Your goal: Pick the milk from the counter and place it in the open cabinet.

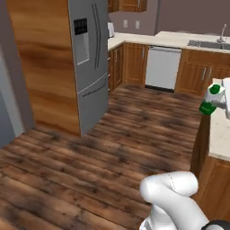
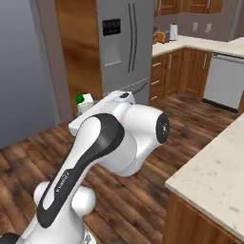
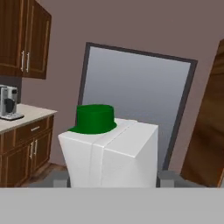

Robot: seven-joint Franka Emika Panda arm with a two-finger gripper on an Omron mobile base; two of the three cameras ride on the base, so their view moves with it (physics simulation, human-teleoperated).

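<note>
My gripper (image 1: pixel 221 102) is shut on the milk (image 1: pixel 210 99), a small white carton with a green band and green cap, held in the air off the left edge of the counter (image 1: pixel 221 132). In the right base view the milk (image 2: pixel 84 101) peeks out behind my arm, well left of the counter (image 2: pixel 214 176). The hand view looks onto the milk (image 3: pixel 109 151) from close up, its green cap on top, with the gripper (image 3: pixel 113 180) clamped on its sides and a grey fingertip (image 3: pixel 168 179) showing at each side. The open cabinet is out of view.
A steel fridge (image 1: pixel 90 58) stands in a wooden surround at the left. A dishwasher (image 1: pixel 162 67) and a sink counter (image 1: pixel 209 44) line the back wall. The hand view shows closed wall cupboards (image 3: pixel 22 39), a coffee machine (image 3: pixel 8 103) and a grey panel (image 3: pixel 131 96). Wooden floor lies between.
</note>
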